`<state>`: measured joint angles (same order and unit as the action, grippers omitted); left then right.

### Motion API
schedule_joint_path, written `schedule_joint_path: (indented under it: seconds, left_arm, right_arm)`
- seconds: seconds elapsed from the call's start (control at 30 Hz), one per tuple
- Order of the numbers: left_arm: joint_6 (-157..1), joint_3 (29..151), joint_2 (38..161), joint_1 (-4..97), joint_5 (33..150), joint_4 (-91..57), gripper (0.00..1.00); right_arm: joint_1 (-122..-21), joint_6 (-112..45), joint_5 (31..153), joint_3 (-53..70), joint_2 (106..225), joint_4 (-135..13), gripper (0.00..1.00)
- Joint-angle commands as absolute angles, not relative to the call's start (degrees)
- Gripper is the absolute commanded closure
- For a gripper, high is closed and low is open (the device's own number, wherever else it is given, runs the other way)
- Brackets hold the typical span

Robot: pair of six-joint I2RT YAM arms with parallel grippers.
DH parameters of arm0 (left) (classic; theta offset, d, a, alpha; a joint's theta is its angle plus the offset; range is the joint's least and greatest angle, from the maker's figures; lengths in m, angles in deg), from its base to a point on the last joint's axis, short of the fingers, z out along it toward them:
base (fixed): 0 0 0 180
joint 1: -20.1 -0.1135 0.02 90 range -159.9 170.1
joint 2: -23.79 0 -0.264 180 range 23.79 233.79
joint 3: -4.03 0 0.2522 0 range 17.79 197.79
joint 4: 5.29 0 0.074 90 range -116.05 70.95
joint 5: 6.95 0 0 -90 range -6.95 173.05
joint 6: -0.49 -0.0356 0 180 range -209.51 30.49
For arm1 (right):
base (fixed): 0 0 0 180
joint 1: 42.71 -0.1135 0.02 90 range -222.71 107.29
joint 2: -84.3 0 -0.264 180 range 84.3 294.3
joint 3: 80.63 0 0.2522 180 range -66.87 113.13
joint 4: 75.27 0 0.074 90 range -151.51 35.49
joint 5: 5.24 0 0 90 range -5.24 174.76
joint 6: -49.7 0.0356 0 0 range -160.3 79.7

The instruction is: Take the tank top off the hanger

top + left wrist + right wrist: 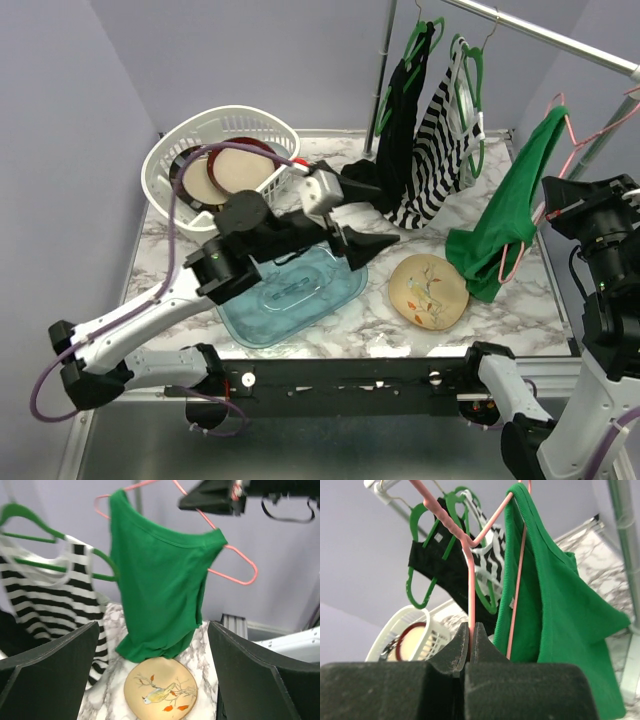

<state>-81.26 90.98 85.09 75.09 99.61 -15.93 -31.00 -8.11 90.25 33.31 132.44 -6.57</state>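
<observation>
Green tank top (505,225) drapes one pink hanger (471,575) clamped by right tool (470,630); left tool (152,624) spread.

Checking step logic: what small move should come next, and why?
Probably ease the open left hand forward onto the green tank top: it faces the cloth without touching, while the right hand is shut on the pink hanger, steadying it.

Green tank top (160,590) hangs on pink hanger (240,556).
</observation>
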Motion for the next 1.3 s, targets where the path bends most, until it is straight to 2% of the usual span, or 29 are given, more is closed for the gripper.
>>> schedule_joint_path:
  seconds: [0.0, 0.4, 0.77, 0.9, 0.93, 1.03, 1.07, 1.13, 1.17, 1.23, 1.27]
  left_arm:
    - [-89.2, 88.6, 90.3, 83.5, 94.3, -5.1, 0.01]
    - [-94.1, 96.2, 110.8, 95.8, 86.0, 4.6, 0.01]
    - [-95.7, 97.1, 117.1, 96.7, 76.0, 12.8, 0.02]
    - [-96.4, 98.1, 118.7, 96.7, 75.5, 12.1, 0.09]
    - [-96.7, 98.2, 118.8, 96.7, 75.4, 11.4, 0.11]
    - [-97.6, 99.3, 118.8, 96.8, 76.0, 7.7, 0.35]
    - [-97.8, 99.3, 118.6, 97.0, 76.2, 6.8, 0.53]
    - [-98.1, 98.3, 117.1, 97.4, 75.9, 6.2, 0.68]
    - [-98.4, 97.0, 116.3, 97.5, 75.9, 6.1, 0.83]
    - [-98.6, 96.2, 114.6, 97.5, 75.7, 4.3, 1.0]
    - [-98.4, 95.8, 114.1, 97.5, 75.1, 3.9, 1.0]
  right_arm:
    - [-30.8, -1.0, 96.7, 31.2, 130.4, -11.8, 0.99]
    - [-30.8, 5.5, 97.6, 25.6, 126.0, -15.5, 0.99]
    - [-30.7, 7.9, 100.8, 24.4, 123.9, -16.8, 0.99]
    - [-30.8, 8.3, 101.2, 23.1, 123.6, -17.8, 0.99]
    - [-30.8, 8.3, 101.3, 23.1, 123.5, -17.9, 0.99]
    - [-30.8, 8.7, 101.8, 22.5, 123.2, -19.1, 0.99]
    - [-30.8, 8.7, 101.6, 22.5, 123.2, -19.3, 0.99]
    - [-30.8, 8.1, 100.3, 22.6, 123.4, -19.3, 0.99]
    - [-30.8, 7.2, 99.8, 22.7, 123.6, -19.3, 0.99]
    - [-30.8, 6.0, 97.9, 22.4, 124.0, -19.1, 0.99]
    - [-30.8, 5.1, 97.4, 22.0, 124.1, -19.3, 0.99]
